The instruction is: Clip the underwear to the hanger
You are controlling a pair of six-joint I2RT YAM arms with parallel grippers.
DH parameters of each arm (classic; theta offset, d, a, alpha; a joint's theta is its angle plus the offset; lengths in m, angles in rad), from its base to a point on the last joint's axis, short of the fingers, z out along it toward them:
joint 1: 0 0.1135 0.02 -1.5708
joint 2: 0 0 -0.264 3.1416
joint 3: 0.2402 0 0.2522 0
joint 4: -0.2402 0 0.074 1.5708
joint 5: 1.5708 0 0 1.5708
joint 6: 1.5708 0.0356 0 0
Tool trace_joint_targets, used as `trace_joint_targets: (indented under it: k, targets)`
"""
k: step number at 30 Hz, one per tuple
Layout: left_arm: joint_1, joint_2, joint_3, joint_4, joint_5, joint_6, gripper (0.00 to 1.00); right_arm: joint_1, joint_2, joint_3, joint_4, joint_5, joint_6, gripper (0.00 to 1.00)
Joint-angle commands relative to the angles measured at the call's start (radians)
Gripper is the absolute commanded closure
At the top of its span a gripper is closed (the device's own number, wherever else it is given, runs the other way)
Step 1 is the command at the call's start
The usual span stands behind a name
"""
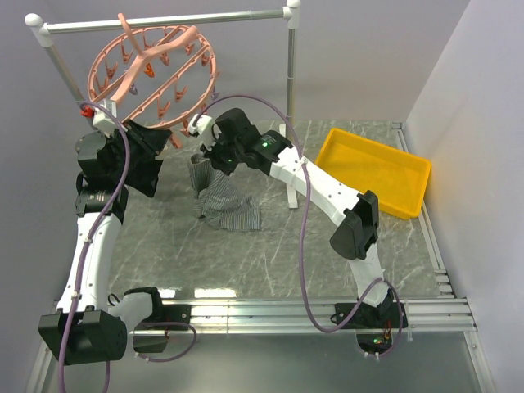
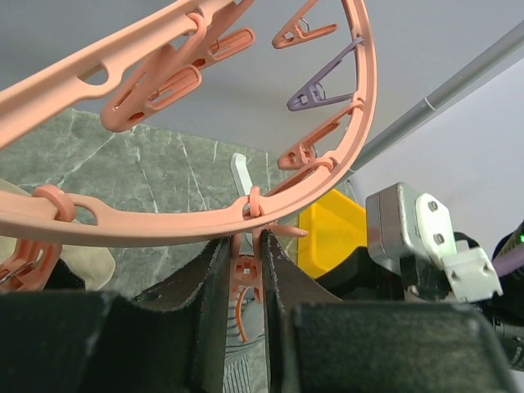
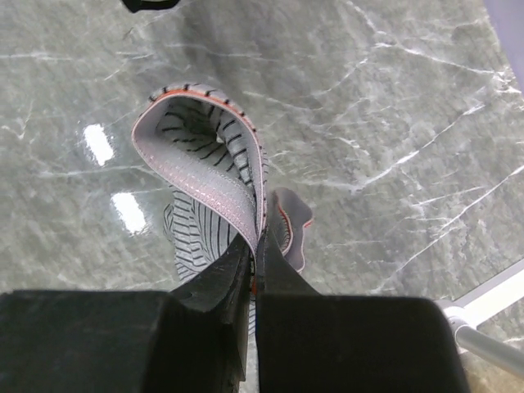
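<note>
We see the right gripper [image 3: 254,246] with its jaws pressed tight on the underwear [image 1: 225,205], pinching the darker waistband so that a loop of it, edged in orange-red stitching, curls out just past the fingertips. The striped grey cloth hangs from that grip, and its lower part lies crumpled on the marble table [image 1: 286,246] between the two arms. In the top view the underwear sits below and a little to the right of the hanger [image 1: 152,56], the round salmon-pink ring hooked on the grey metal rail [image 1: 164,22], and the cloth appears apart from the ring. The left gripper [image 2: 248,254] is raised at the ring's lower rim, its jaws closed on one small pink clip [image 2: 246,274] that dangles from the rim, with the clip squeezed in the narrow gap between the two fingers. We cannot tell whether the clip's mouth is open. A yellow tray [image 1: 377,172] rests on the table at the far right, well apart from the cloth.
</note>
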Motion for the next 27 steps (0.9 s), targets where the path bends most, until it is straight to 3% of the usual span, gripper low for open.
trace_joint_targets:
  k: [1, 10, 27]
  targets:
    - [-0.003, -0.002, 0.037, 0.032, 0.04, 0.018, 1.0, 0.021, 0.007, 0.065, -0.012, 0.021, -0.001, 1.0]
    - [-0.002, -0.006, 0.027, 0.032, 0.037, 0.038, 1.0, 0.035, 0.058, 0.169, -0.032, 0.056, 0.003, 1.0]
    - [-0.005, -0.002, 0.013, 0.03, 0.032, 0.078, 1.0, 0.044, 0.062, 0.214, 0.052, 0.144, 0.031, 1.0]
